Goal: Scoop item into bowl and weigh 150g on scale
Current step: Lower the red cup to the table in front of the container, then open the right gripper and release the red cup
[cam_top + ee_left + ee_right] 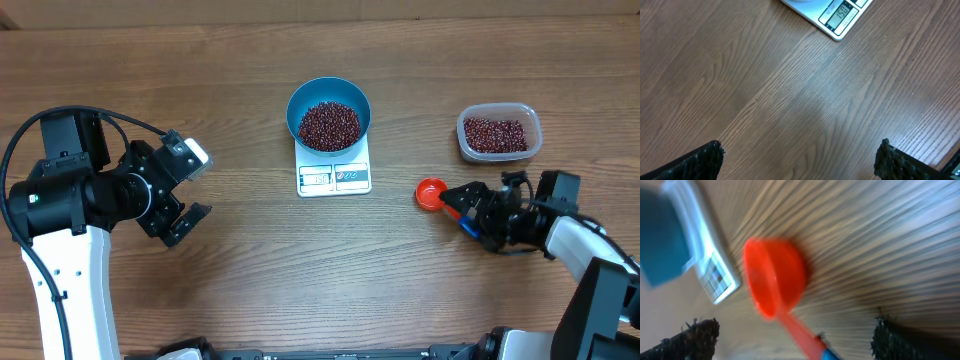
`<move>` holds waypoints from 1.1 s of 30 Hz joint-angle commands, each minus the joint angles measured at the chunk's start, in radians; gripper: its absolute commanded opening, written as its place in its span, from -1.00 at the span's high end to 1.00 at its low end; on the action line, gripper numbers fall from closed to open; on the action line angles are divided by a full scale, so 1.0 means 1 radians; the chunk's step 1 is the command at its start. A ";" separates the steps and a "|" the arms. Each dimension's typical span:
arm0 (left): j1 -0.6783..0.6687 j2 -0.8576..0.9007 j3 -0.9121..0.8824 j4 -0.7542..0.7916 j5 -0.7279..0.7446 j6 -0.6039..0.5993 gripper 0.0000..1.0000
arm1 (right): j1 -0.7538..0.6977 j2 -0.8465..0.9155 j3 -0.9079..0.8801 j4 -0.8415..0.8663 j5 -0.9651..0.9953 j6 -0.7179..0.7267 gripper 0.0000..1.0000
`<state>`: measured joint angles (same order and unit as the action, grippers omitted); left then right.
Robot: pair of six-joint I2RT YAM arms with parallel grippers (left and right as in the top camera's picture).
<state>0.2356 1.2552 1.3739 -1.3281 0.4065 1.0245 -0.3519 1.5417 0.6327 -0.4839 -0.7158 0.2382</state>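
The blue bowl (292, 113) stands on the white scale (335, 179) at the table's middle and holds a heap of dark red beans, the item (329, 124). In the left wrist view the scale (837, 15) shows 150 on its display. A red scoop (431, 193) lies on the table right of the scale. My right gripper (465, 210) is open around the scoop's handle, its fingers apart from it. The right wrist view is blurred: scoop (777, 275), right gripper (795, 340), scale (715, 275), bowl (662, 240). My left gripper (200, 185) is open over bare wood (800, 160).
A clear plastic tub (499, 133) with more beans stands at the back right, behind the right arm. The left arm's body takes up the left side of the table.
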 commanded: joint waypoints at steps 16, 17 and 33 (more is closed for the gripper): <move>0.000 0.002 0.002 -0.003 -0.003 0.034 -0.99 | -0.002 -0.199 0.443 -0.525 0.178 -0.050 -1.00; 0.000 0.002 0.002 -0.002 -0.003 0.034 -1.00 | -0.002 -0.236 0.448 -0.535 0.071 -0.074 -1.00; 0.000 0.002 0.002 -0.003 -0.003 0.034 -0.99 | -0.002 -0.504 0.449 -0.544 -0.048 -0.083 -1.00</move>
<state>0.2356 1.2552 1.3739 -1.3281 0.4065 1.0245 -0.3527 1.0378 1.0588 -1.0275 -0.8238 0.1684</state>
